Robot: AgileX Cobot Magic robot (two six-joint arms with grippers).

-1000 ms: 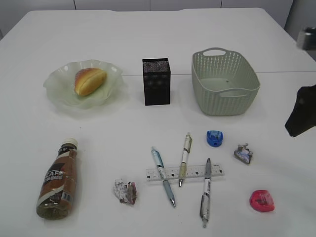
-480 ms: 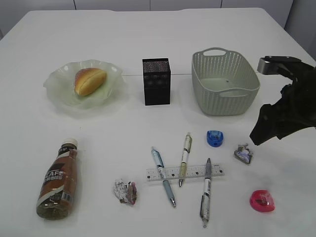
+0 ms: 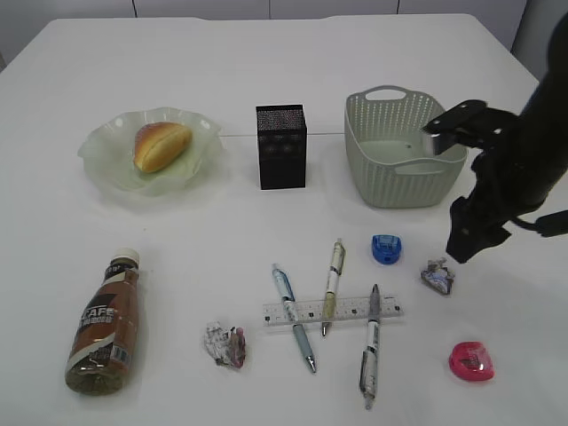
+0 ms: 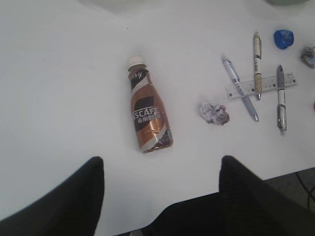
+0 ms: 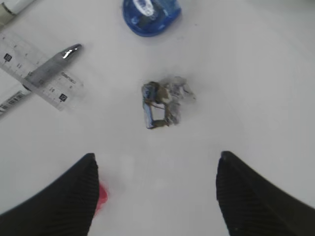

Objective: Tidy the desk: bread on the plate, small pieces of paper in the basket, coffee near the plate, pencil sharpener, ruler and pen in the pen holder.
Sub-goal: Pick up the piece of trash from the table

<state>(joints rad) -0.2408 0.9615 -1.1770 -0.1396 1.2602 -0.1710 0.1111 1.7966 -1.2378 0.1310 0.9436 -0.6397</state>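
A: Where does the bread (image 3: 161, 145) sit?
B: It lies on the plate (image 3: 108, 164), at the bench's (image 3: 266, 71) far left. The pen holder (image 3: 281, 146) stands to the right of the plate, and the basket (image 3: 401, 151) further right.

A: And the paper?
B: One crumpled wad (image 5: 163, 104) lies just below the right tool (image 5: 155, 189), whose fingers (image 5: 74, 196) stand wide apart with nothing between them. The blue sharpener (image 3: 386, 248) is near it, the pink sharpener (image 3: 471, 361) closer to the bench's front edge. The second wad (image 3: 224, 344) lies left of the pens (image 3: 293, 318).

A: The ruler?
B: The ruler (image 3: 332, 311) lies flat under three pens.

A: And the coffee?
B: The coffee (image 4: 146, 115) lies on its side at front left, well apart from the plate. The left tool (image 4: 160, 189) hangs above it, wide and holding nothing.
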